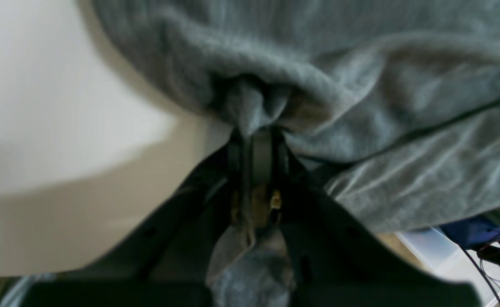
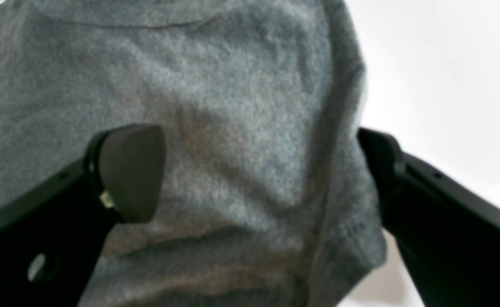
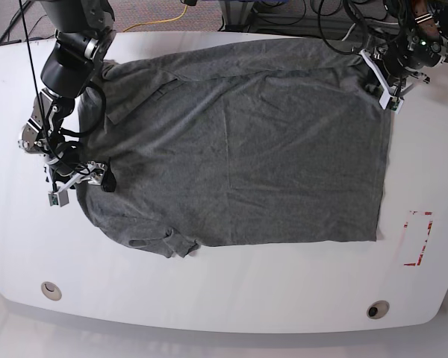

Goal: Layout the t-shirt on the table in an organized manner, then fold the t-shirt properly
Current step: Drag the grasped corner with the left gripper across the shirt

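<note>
T-shirt (image 3: 239, 142) spread flat on table (image 3: 209, 283). Left gripper (image 1: 256, 136) pinching shirt corner; right gripper (image 2: 258, 170) spread wide, straddling shirt edge.

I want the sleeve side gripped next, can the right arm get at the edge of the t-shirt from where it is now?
Probably yes. The right gripper is open, its fingers straddling the t-shirt edge, with nothing else between them.

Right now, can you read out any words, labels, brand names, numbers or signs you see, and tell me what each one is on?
None can be read.
t-shirt: plain grey, no print or tag showing.
table: only a red tape rectangle, with no lettering.
Both wrist views are too blurred to read anything.
</note>
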